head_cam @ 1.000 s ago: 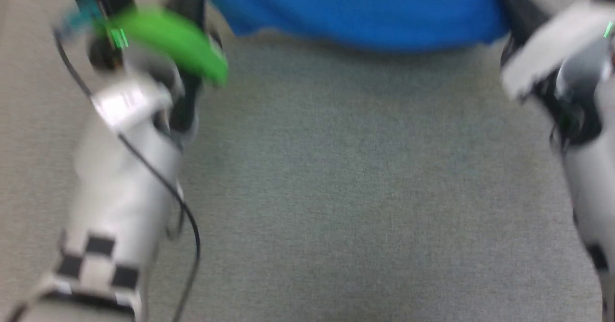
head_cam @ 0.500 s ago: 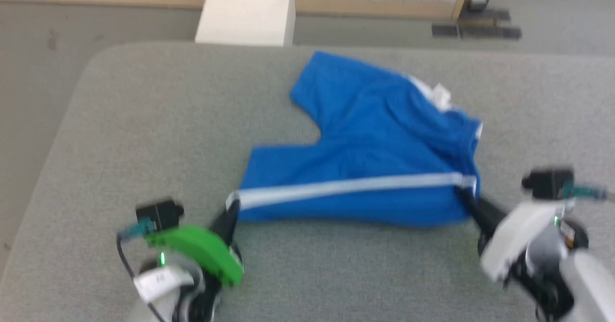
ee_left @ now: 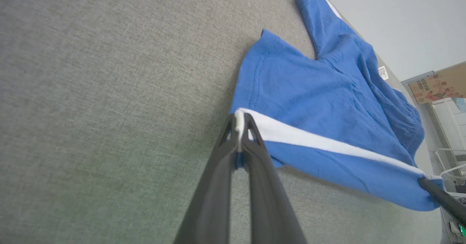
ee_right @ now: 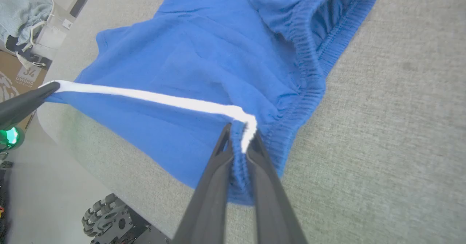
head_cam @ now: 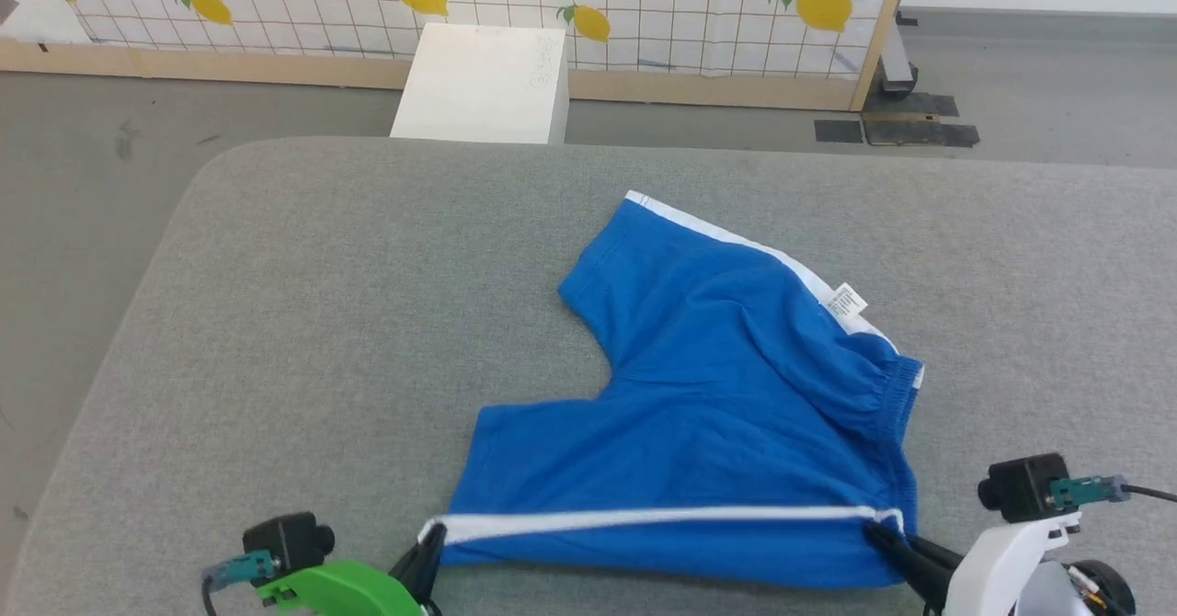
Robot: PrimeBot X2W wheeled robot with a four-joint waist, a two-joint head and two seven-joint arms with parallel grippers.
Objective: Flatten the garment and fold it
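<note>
The garment, bright blue shorts with white side stripes and a gathered waistband, lies spread on the grey padded table. Its near edge is stretched taut between both grippers and lifted slightly. My left gripper is shut on the leg-hem end of the white stripe; in the left wrist view the gripper pinches that corner of the garment. My right gripper is shut on the waistband end; the right wrist view has the gripper clamping the elastic of the garment. A white label shows on the far stripe.
A white box stands on the floor beyond the table's far edge, before a lemon-print screen. Floor lies to the left of the table's rounded corner. The robot's wheeled base shows under the table edge in the right wrist view.
The head camera has tilted up from the near table surface to take in the whole table. Both grippers keep their hold on the garment's near edge.
</note>
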